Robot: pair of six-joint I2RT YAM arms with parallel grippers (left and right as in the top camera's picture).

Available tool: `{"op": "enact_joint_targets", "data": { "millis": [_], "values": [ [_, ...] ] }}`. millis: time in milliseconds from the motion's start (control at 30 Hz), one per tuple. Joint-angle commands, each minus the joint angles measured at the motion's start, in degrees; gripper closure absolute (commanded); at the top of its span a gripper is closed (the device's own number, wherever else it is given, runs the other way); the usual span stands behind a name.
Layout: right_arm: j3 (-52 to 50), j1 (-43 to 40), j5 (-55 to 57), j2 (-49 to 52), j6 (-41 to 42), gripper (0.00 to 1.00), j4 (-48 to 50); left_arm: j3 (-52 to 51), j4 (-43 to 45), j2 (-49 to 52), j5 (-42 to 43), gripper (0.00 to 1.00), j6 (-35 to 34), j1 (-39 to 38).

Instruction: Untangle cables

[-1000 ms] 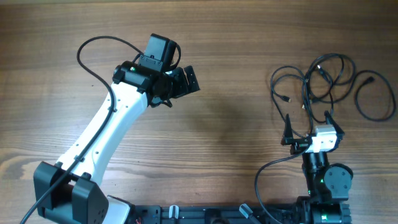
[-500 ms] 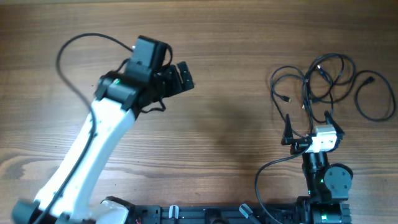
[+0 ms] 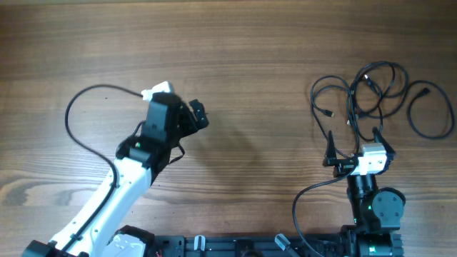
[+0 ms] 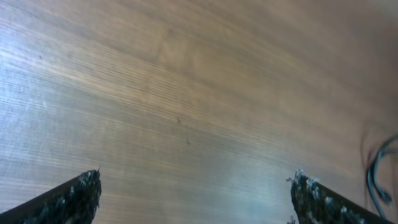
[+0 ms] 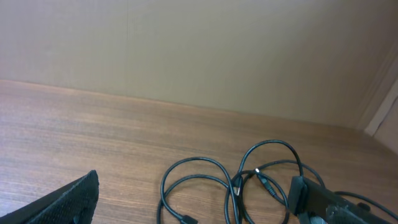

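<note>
The left gripper (image 3: 198, 116) hung spread and empty over bare table (image 3: 257, 57), well apart from the cables (image 3: 351, 100) — heaped far right, just beyond the right gripper (image 3: 355, 146), likewise spread. Pinching overlapped loops together could cinch the tangle tighter.

Smooth wooden table (image 3: 271, 43) with fine grain and a soft sheen, my fingertips (image 4: 74, 198) rough matt black, cables (image 3: 371, 89) glossy black.
</note>
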Motion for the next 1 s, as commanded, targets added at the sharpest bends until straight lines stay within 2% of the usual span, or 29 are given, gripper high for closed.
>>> {"op": "enact_joint_targets", "data": {
  "millis": [0, 200, 333, 433, 967],
  "values": [
    [-0.1, -0.2, -0.9, -0.7, -0.8, 0.00, 0.1, -7.6, 10.0, -3.0, 2.4, 0.00, 0.4, 3.2],
    [-0.1, -0.2, -0.9, -0.7, -0.8, 0.00, 0.1, -18.5, 28.1, -4.0, 5.1, 0.00, 0.4, 7.6],
    [-0.1, -0.2, -0.9, -0.7, -0.8, 0.00, 0.1, -24.1, 34.9, -5.8, 7.0, 0.00, 0.4, 9.6],
    [-0.1, -0.2, -0.9, -0.7, -0.8, 0.00, 0.1, -27.3, 37.3, -7.3, 7.1, 0.00, 0.4, 10.3],
    [-0.1, -0.2, -0.9, -0.7, -0.8, 0.00, 0.1, -36.6, 37.9, -14.7, 5.8, 0.00, 0.4, 11.4]
  ]
}}
